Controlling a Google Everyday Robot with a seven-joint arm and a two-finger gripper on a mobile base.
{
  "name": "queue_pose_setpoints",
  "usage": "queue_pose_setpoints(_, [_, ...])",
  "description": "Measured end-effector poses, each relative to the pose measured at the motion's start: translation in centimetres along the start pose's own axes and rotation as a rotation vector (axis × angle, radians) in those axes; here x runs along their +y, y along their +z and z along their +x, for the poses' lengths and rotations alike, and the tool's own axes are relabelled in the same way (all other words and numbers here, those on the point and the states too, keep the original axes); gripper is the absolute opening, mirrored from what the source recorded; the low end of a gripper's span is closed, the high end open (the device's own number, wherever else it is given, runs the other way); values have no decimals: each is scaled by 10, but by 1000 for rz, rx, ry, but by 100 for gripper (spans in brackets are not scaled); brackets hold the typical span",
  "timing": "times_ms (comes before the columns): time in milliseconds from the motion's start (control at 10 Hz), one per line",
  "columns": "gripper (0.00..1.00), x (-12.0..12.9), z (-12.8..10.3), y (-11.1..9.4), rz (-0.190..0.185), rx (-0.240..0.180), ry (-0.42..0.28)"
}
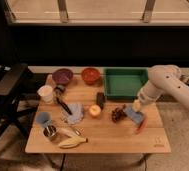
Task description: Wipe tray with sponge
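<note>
The green tray (124, 82) stands at the back right of the wooden table (98, 140). My gripper (137, 106), on the white arm that reaches in from the right, hangs just in front of the tray's near right corner. It is shut on a blue sponge (133, 114), held low over the table right of the grapes (118, 113). The tray's inside looks bare.
A red elongated item (140, 125) lies just below the sponge. Left of it are an apple (94, 110), a dark can (101, 100), a blue cloth (75, 113), a black utensil (63, 104), a white cup (46, 93), a blue cup (43, 118), bananas (70, 142), a purple bowl (62, 75) and a red bowl (90, 75).
</note>
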Motion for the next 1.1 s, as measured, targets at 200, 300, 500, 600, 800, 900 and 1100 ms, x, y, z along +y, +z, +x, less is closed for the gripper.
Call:
queue_pose_setpoints(200, [0,-19,-20,-18,38,-98,61])
queue_pose_setpoints(300, [0,-30,-39,-27,60,-147,84])
queue_pose_setpoints(500, [0,-54,-84,-46,97,-235,128])
queue_pose_setpoints(600, [0,-64,-107,-54,109,-284,155])
queue_pose_setpoints(800, [0,-76,-129,-66,122,-340,190])
queue_pose_setpoints(900, [0,-76,-129,-66,121,-341,191])
queue_pose_setpoints(1100, [0,-76,-130,-66,121,-341,190])
